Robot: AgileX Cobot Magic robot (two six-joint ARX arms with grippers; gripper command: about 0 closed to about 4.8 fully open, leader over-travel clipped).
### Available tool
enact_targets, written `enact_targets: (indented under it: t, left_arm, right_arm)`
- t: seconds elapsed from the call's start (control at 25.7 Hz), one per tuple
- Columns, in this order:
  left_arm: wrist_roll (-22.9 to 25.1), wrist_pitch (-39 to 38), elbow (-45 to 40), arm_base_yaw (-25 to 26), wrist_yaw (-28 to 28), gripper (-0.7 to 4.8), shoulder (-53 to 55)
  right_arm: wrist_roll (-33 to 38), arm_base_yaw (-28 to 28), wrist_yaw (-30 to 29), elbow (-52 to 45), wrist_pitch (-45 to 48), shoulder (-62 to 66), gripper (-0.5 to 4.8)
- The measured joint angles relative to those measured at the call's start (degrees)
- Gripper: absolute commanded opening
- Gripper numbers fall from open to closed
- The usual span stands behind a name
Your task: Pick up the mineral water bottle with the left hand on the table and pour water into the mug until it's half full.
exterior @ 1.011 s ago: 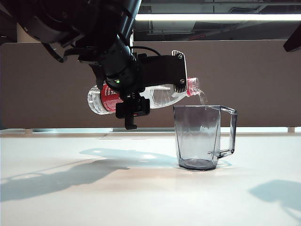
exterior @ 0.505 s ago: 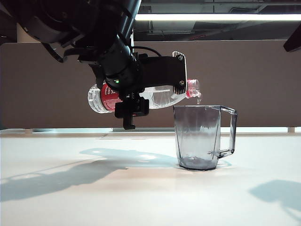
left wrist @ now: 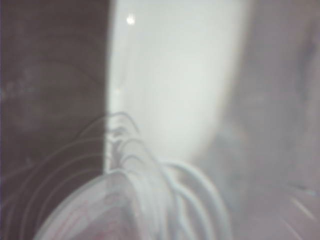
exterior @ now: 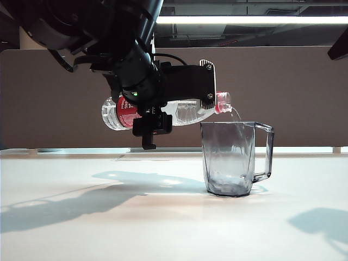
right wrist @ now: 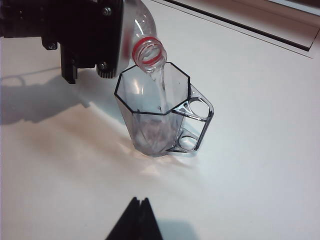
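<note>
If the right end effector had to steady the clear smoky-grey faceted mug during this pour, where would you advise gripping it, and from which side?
Probably the angular handle, approached from the right of the exterior view. It juts out on the side away from the tilted clear plastic bottle and the left end effector, clear of the stream. The mug stands upright on the white table.

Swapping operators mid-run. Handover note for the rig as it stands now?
Left hand: shut on the mineral water bottle, held nearly level above the table, mouth over the mug's rim.
Right hand: parked away from the mug, holding nothing; it is shut.
Mug: upright on the table, handle pointing away from the bottle.
Done: bottle lifted, tipped, thin stream running in.
Left: water only covers the bottom; pour to half, then right the bottle.
</note>
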Motion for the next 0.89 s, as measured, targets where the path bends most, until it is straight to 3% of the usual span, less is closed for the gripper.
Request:
enact_targets:
  t: [0.89]
  left_arm:
    - [1.1, 1.0, 0.0, 0.0, -0.2, 2.68, 0.0]
  right_arm:
    - [0.0, 0.0, 0.0, 0.0, 0.0, 0.0, -0.05]
